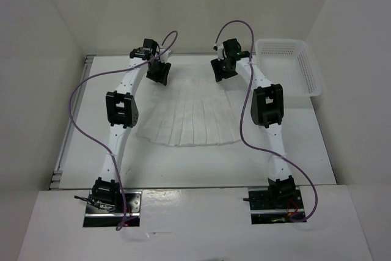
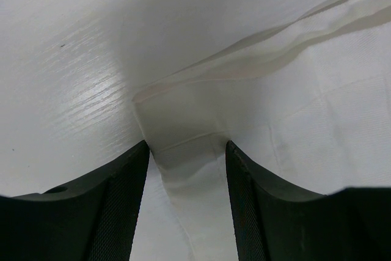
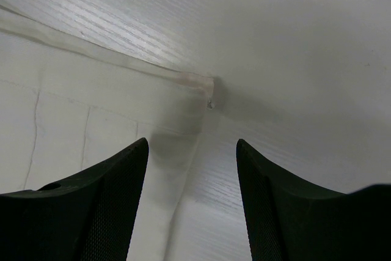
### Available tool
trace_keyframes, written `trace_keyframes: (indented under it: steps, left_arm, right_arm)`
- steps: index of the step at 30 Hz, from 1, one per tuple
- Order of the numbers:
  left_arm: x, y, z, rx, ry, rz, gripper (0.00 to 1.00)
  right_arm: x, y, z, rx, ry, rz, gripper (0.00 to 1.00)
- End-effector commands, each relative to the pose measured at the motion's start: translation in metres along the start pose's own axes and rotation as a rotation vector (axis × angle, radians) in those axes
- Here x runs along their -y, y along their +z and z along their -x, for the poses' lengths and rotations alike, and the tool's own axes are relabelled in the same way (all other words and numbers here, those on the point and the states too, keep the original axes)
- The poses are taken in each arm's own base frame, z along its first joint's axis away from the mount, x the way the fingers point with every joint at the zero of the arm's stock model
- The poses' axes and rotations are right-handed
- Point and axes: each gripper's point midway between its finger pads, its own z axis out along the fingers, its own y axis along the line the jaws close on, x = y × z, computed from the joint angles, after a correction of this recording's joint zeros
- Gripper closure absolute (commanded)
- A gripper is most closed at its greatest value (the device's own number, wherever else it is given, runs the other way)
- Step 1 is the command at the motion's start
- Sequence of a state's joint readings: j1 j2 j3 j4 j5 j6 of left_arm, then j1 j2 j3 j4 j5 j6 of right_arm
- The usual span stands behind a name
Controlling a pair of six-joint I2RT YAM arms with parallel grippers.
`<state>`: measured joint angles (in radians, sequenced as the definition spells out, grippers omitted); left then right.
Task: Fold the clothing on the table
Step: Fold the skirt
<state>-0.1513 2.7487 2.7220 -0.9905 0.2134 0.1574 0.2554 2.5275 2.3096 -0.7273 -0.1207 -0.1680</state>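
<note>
Nearest the lens, the left gripper holds its black, fine-ribbed jaws apart astride one waistband corner of the thin white pleated fabric garment. The right gripper also gapes, just short of the other corner. The garment lies fanned flat mid-frame on the matte white table. The cloth looks limp and the tabletop smooth, so a shallow pinch may slip off, and uneven lifting could skew the pleats.
</note>
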Motion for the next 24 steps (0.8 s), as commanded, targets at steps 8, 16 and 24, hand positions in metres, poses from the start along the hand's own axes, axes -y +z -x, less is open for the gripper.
trace_keyframes:
  steps: [8, 16, 24]
  left_arm:
    - [-0.013, 0.008, -0.005, -0.021, 0.023, 0.055, 0.42]
    - [-0.017, 0.012, -0.007, -0.026, 0.023, 0.073, 0.42]
    - [-0.019, 0.008, -0.001, -0.009, 0.027, 0.087, 0.44]
  right_arm:
    - [-0.004, 0.0, 0.015, 0.033, -0.024, 0.009, 0.35]
    - [-0.004, 0.008, 0.012, 0.022, -0.022, 0.01, 0.35]
    - [-0.003, 0.008, 0.016, 0.033, -0.024, 0.009, 0.35]
